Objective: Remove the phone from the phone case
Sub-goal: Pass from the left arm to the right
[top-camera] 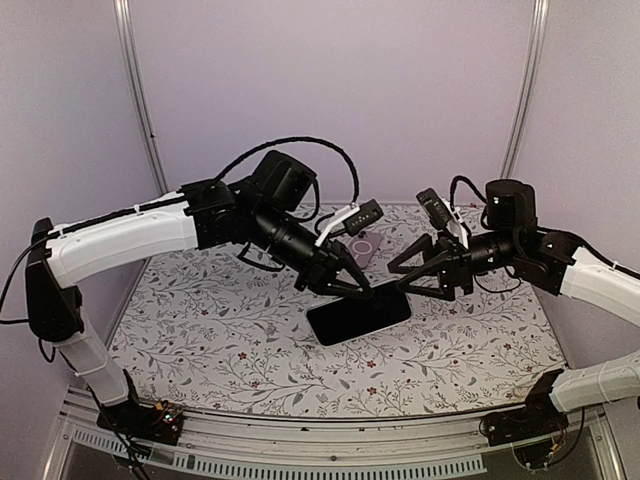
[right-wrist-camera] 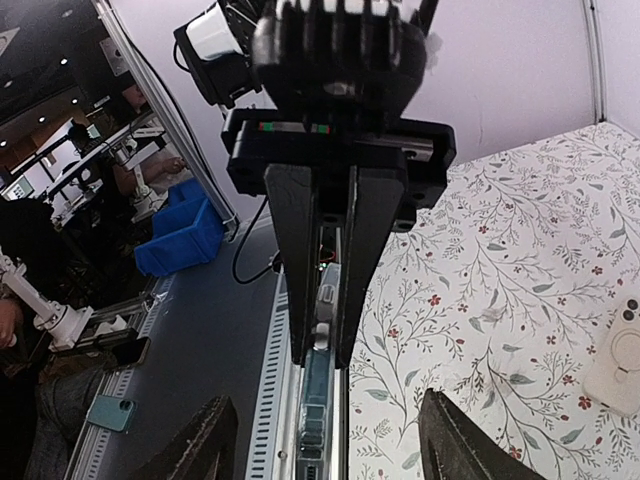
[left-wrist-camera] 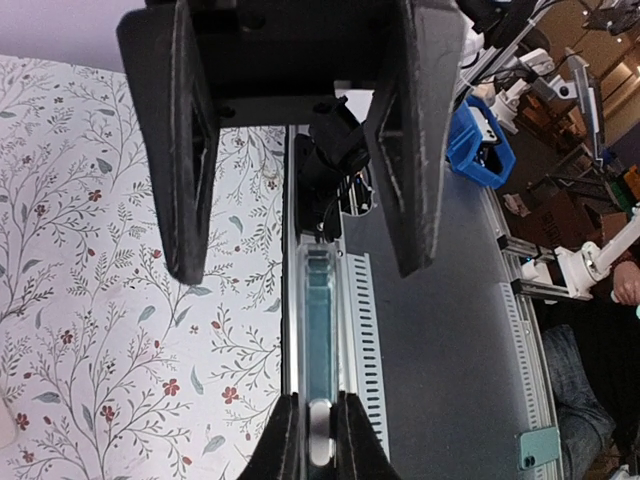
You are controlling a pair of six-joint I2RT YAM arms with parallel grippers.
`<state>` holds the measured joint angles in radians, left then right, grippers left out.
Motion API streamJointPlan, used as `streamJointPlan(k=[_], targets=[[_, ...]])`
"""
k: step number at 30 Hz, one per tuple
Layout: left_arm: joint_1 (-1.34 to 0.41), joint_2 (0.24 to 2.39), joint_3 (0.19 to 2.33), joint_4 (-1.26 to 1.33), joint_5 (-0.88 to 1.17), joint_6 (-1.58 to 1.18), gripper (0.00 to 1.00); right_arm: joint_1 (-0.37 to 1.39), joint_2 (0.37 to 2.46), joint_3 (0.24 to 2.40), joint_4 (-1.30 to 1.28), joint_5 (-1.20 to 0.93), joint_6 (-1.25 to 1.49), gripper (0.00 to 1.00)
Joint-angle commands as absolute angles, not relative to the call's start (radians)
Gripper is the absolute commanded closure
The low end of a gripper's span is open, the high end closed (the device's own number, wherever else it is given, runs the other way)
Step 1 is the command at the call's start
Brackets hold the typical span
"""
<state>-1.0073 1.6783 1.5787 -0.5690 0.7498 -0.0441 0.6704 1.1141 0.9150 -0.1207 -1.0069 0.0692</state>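
Top view. My left claw [top-camera: 362,289] reaches in from the left and is clenched on the upper edge of the black slab phone [top-camera: 358,313]. The phone stands tilted over the floral-print tabletop [top-camera: 200,330], mid-table. I cannot tell whether its lower edge touches the cloth. My right claw [top-camera: 398,275] comes in from the right with its fingers spread, just beside the phone's right-hand corner. The pale lilac phone case with a round ring on its back [top-camera: 365,247] lies flat behind the phone, apart from it and near both claws. The phone is out of the case.

Left wrist view. My left claw [left-wrist-camera: 318,400] is at the bottom of the frame, its fingers pinched tight on the phone [left-wrist-camera: 318,320]. The phone shows edge-on as a thin teal-dark strip running away from the camera. Facing me, my right claw [left-wrist-camera: 300,268] is released, with its two dark fingers set wide on either side of the strip's far end. No contact shows there.

Right wrist view. My right claw [right-wrist-camera: 328,400] has its fingertips far apart at the bottom corners and is holding nothing. Opposite, my left claw [right-wrist-camera: 322,355] hangs down with its fingers closed together on the phone's edge [right-wrist-camera: 312,430]. The case [right-wrist-camera: 622,355] lies on the tabletop at the far right, ring side up.
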Motion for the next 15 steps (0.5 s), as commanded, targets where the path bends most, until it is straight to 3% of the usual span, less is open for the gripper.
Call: streamJointPlan(k=[1, 15], targets=[[-1.022, 1.689, 1.629, -0.587, 0.769, -0.011, 1.0, 0.684, 1.146, 0.944, -0.178, -1.055, 0.064, 0.38], [-1.022, 1.736, 1.684, -0.665, 0.735, 0.031, 1.0, 0.714, 1.19, 0.965, -0.272, -1.039, 0.022, 0.64]])
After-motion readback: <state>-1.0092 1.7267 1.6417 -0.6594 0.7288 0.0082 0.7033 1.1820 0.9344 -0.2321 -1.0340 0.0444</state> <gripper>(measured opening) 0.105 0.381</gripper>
